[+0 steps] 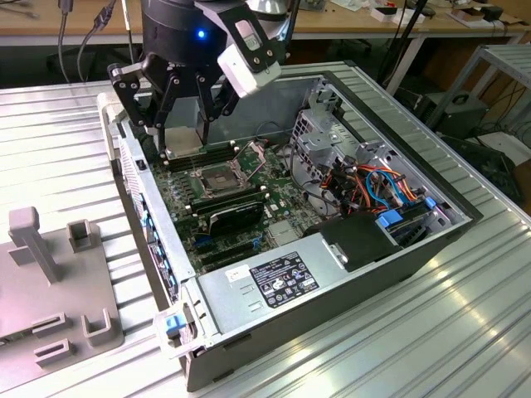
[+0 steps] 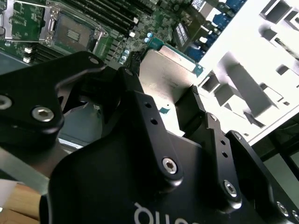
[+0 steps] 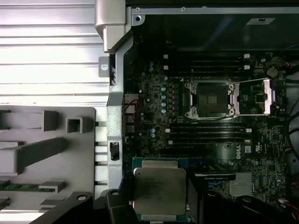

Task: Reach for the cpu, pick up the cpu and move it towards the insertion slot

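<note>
Overhead, tool (image 1: 184,133) grips cpu (image 3: 160,190) above motherboard (image 3: 159,126).

I can read no text here. The white label (image 1: 282,280) on the power supply (image 1: 228,290), well away from the claw (image 1: 184,137), carries print too fine for me. The cpu (image 3: 160,190) in the claw shows only faint marks.

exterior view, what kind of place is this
Probably a robotics lab or electronics workbench. An opened grey desktop computer case lies on a ribbed aluminium table, a grey plastic fixture block sits beside it, and wooden benches with cables stand behind.
</note>
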Robot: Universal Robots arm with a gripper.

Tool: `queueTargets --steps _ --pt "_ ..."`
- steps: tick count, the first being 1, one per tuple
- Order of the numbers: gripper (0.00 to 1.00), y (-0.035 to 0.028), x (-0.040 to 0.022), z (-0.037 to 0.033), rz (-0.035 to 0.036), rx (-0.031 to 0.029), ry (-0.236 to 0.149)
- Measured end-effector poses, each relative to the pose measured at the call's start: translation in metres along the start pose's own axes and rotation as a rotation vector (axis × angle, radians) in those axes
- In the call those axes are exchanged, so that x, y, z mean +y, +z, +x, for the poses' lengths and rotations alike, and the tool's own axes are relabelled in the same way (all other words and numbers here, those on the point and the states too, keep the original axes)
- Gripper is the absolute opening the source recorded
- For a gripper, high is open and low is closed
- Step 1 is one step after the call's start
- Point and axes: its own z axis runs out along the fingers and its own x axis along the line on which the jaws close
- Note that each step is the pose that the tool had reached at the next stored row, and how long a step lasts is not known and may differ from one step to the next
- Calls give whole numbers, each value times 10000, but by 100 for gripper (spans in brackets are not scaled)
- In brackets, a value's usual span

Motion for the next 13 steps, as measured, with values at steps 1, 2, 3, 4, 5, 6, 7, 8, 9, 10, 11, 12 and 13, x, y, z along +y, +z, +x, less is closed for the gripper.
queueTargets --steps 1,2,3,4,5,6,7,8,9,10,11,12,13 --pt "55 3 29 -19 2 2 -1" --pt "55 11 67 -49 1 0 -2" --pt "55 15 90 -70 0 -1 -1" --pt "55 20 117 -97 2 0 0" --pt "55 26 145 -125 3 0 0" --pt "55 33 185 -160 4 -1 1" --pt "55 36 215 -183 7 1 3" --pt "55 41 247 -210 9 0 3" --pt "55 45 272 -231 11 0 2" --pt "55 49 298 -254 12 -1 1" --pt "55 50 318 -272 16 1 1" --pt "55 54 353 -300 17 0 3" --pt "55 57 377 -321 17 -1 2"
